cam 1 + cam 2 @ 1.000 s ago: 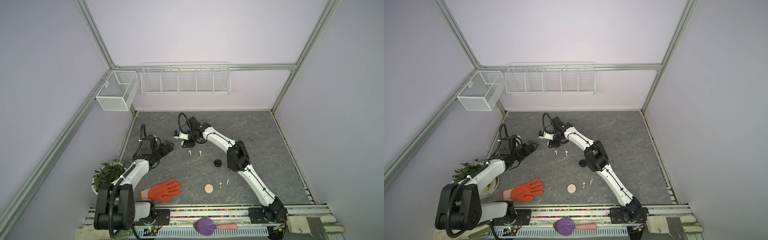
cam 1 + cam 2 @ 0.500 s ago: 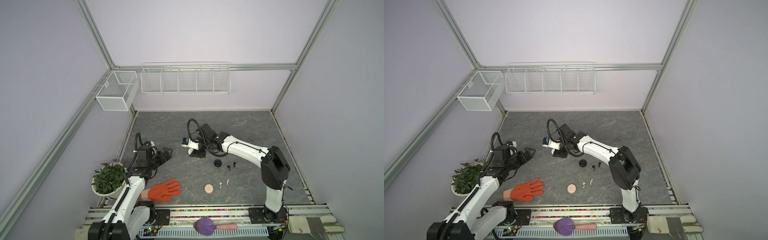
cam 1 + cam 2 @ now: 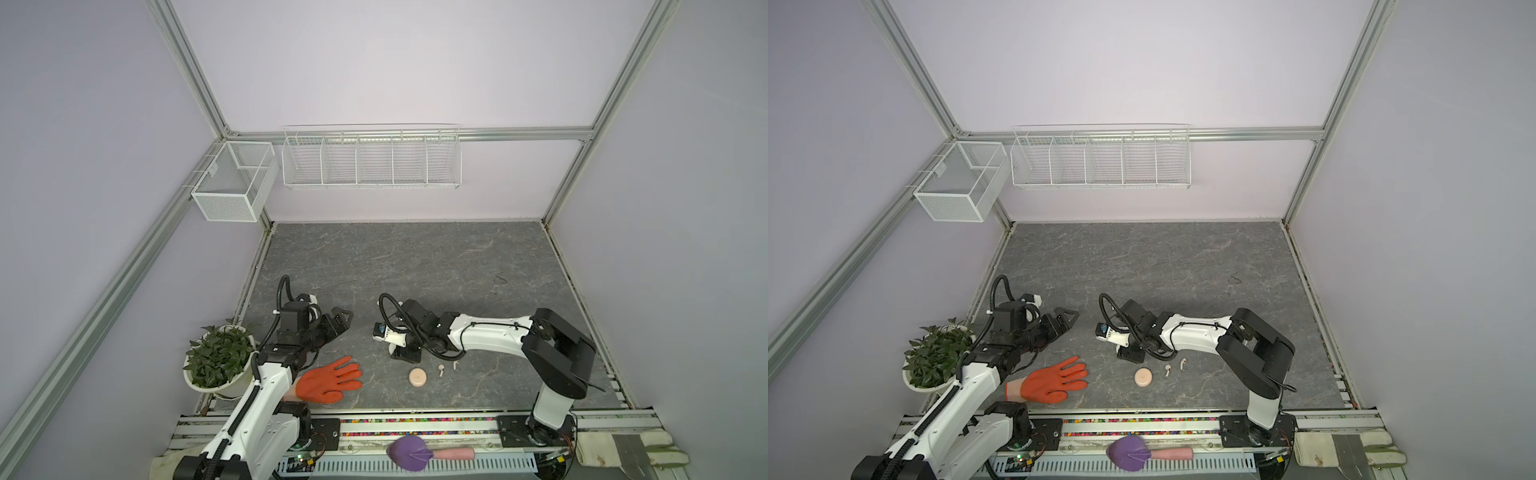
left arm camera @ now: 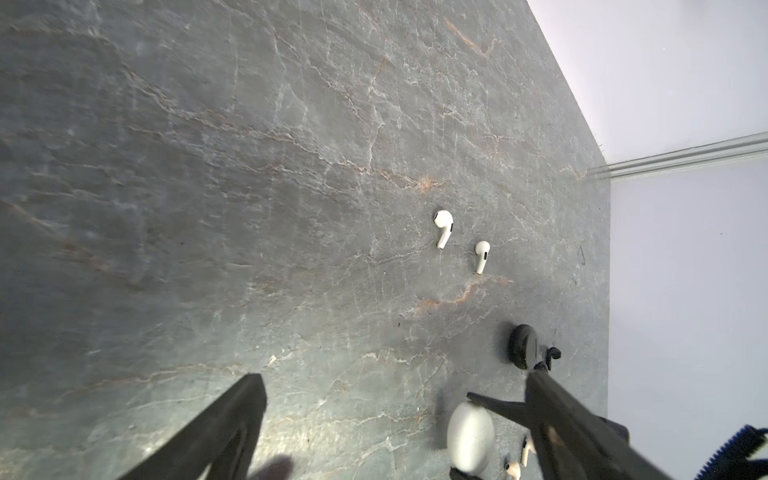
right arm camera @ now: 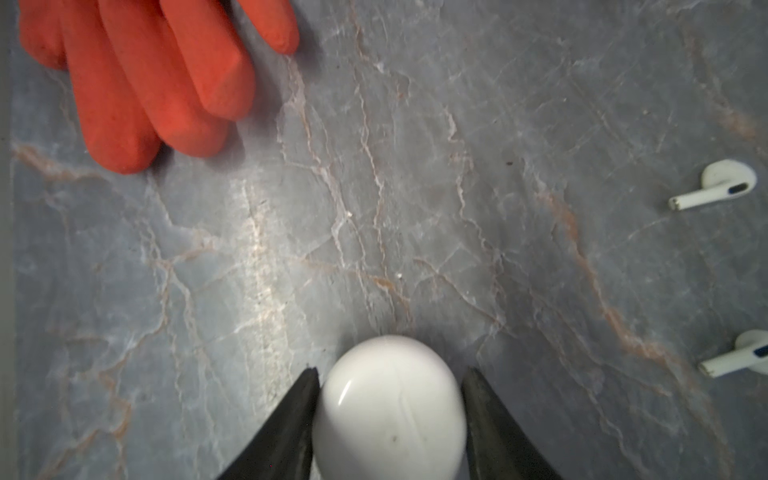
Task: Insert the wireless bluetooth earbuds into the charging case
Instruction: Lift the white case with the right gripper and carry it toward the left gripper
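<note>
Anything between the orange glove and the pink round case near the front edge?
Nothing: bare tabletop between the orange glove and the pink round case, which lie apart, in both top views.

No readable text, labels, brands or numbers in any view. Checked the white charging case (image 5: 388, 409), the white earbuds (image 5: 715, 185), the orange glove (image 3: 330, 379) and the marbled tabletop (image 3: 415, 266): all were unmarked. Small tag on the wire basket (image 3: 214, 169) at the left wall was too small to read. The earbuds only showed dark sensor spots, no lettering.
</note>
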`<state>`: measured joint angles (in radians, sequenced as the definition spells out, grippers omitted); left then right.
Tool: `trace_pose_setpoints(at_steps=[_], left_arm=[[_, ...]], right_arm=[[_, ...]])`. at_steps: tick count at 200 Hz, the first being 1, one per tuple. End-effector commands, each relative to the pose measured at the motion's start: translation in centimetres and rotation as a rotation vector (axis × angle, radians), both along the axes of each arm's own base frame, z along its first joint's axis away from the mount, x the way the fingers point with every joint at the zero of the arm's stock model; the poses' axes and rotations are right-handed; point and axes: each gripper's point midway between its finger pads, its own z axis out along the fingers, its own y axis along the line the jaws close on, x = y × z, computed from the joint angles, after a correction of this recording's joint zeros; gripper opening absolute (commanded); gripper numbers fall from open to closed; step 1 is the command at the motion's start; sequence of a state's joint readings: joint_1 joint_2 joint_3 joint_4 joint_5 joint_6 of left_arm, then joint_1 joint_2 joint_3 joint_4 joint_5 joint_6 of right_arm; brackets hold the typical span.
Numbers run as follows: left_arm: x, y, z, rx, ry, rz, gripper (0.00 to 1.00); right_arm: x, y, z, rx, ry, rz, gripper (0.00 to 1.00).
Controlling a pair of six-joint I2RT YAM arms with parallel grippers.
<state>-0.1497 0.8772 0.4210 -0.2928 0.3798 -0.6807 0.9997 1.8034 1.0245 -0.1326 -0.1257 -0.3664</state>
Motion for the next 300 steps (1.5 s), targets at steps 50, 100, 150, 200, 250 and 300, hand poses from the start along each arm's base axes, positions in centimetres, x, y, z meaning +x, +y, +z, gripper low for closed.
trace_pose_setpoints(at_steps=[50,100,150,200,250,300], left_arm=[[0.0,-0.4,0.1,-0.015,-0.004,-0.003,0.97],[0.1,-0.5,0.3,-0.018,-0.008,-0.006,0.97],[0.1,-0.4,0.5,-0.017,-0.021,0.001,0.98],[-0.1,-0.5,0.1,-0.016,-0.009,-0.008,0.98],[0.0,-0.6,0.0,-0.022,-0.009,-0.015,0.98],[-0.6,-1.6,0.5,-0.04,-0.007,-0.088,0.95]], right_arm=[[1.0,1.3,-2.4,0.009,-0.018,-0.018,0.44],[0.5,-0.3,-2.4,-0.043,0.046,-0.125,0.62],[0.3,-1.0,-2.7,-0.04,0.119,-0.256,0.75],[-0.2,-0.4,-3.7,-0.04,0.157,-0.223,0.66],[-0.6,-0.7,-3.3,-0.054,0.161,-0.202,0.55],[0.7,-0.8,-0.1,0.007,0.088,-0.144,0.45]])
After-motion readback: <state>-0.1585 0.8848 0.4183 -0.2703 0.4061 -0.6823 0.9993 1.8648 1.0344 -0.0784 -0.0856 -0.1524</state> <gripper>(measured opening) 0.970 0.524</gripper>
